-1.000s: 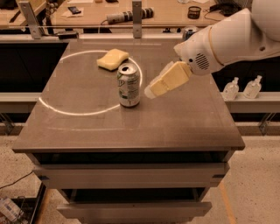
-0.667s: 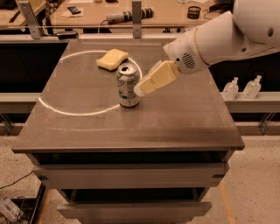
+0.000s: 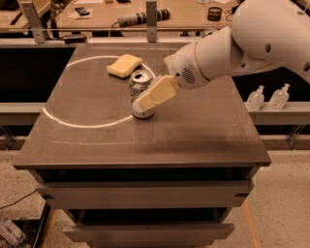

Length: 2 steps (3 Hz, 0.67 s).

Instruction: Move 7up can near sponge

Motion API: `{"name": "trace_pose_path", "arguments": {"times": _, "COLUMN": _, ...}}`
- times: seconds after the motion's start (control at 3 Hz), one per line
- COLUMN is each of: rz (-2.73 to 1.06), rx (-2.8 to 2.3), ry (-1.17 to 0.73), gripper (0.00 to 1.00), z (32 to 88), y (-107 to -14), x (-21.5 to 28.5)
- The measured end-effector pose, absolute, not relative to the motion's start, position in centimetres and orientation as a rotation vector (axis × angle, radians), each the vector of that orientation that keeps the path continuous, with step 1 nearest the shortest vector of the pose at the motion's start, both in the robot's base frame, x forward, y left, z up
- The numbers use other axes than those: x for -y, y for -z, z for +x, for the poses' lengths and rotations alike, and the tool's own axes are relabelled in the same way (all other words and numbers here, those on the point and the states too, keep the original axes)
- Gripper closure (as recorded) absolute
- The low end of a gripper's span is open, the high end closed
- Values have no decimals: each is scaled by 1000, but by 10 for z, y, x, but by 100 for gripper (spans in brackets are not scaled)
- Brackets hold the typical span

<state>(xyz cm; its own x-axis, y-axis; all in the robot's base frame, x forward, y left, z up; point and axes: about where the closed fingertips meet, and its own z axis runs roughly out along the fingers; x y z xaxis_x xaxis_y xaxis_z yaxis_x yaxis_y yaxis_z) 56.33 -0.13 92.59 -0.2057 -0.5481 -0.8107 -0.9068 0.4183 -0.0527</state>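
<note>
The 7up can [image 3: 139, 80], silvery-white with green markings, stands upright near the middle of the grey table [image 3: 193, 131]. The pale yellow sponge [image 3: 124, 65] lies just behind it and a little to the left, a short gap away. My gripper [image 3: 144, 101] reaches in from the right on the white arm [image 3: 252, 43]. It sits at the can's front right side and covers much of the can's body. Only the can's open top, the left of its upper body and its base show.
A white circle line [image 3: 72, 123] is marked on the table top around the can and sponge. Two small clear bottles [image 3: 267, 97] stand on a ledge to the right. A cluttered bench [image 3: 145, 14] runs behind the table.
My gripper has moved left and down from beside the can until it overlaps the can's front right side. The can and the sponge have not moved.
</note>
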Motion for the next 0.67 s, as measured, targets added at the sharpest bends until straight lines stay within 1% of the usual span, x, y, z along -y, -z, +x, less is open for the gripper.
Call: {"name": "trace_pose_path", "arguments": {"times": 0.67, "rz": -1270, "rx": -1856, "ry": -590, "gripper": 0, "z": 572, "y": -903, "x": -29}}
